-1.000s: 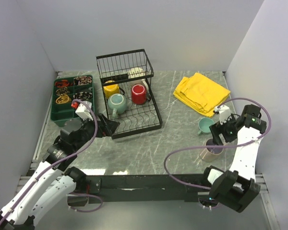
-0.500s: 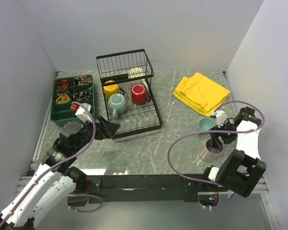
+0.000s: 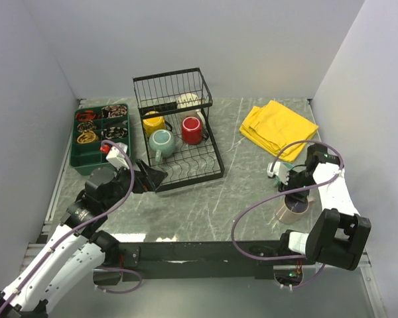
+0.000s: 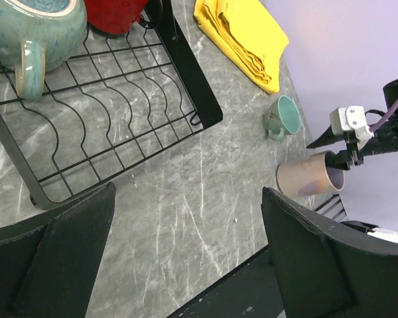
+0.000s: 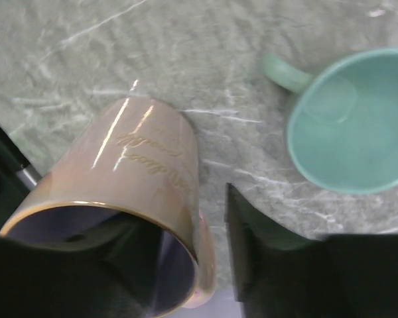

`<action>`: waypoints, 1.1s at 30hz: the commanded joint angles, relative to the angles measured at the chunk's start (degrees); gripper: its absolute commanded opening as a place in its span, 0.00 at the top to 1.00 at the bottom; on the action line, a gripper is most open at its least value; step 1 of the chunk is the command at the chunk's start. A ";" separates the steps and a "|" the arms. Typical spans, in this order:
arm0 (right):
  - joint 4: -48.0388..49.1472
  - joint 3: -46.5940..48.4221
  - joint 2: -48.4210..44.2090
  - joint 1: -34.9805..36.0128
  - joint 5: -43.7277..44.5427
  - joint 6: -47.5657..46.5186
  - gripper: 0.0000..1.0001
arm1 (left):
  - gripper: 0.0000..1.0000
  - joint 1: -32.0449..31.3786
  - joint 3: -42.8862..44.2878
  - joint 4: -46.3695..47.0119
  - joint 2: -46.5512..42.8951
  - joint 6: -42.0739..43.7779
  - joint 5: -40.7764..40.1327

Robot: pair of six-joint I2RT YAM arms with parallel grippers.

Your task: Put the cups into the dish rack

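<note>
Right claw (image 5: 186, 222) is closing astride the beige mug (image 5: 152, 152) rim; left claw (image 4: 189, 192) is spread.
Four cups (image 3: 162, 142) are counted in the rack (image 4: 192, 66), two on the bench (image 3: 205, 205).

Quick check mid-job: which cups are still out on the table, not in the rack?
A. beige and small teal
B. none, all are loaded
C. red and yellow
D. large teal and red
A: the beige cup and small teal cup are on the table, apart from the rack, which already holds the red cup, yellow cup and large teal cup.
</note>
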 commanded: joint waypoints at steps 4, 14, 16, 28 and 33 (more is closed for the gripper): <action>-4.01 -0.25 1.64 0.78 1.62 -11.92 0.73 | 0.04 0.20 -0.31 2.18 -0.41 -1.33 1.25; -6.13 2.81 -4.78 3.41 -11.01 -1.35 1.00 | 0.04 0.20 -2.33 5.60 -0.42 -3.87 4.48; -2.37 5.01 -4.86 4.99 -13.58 7.28 1.00 | 0.04 0.11 -3.56 9.29 -0.24 -5.37 6.51; 32.71 17.05 -8.91 12.47 -14.21 86.27 1.00 | 0.04 0.20 -11.82 50.53 5.38 -23.10 19.79; 38.68 22.50 -7.86 12.47 -12.97 104.68 1.00 | 0.04 -0.32 -7.37 64.57 17.85 -26.38 23.74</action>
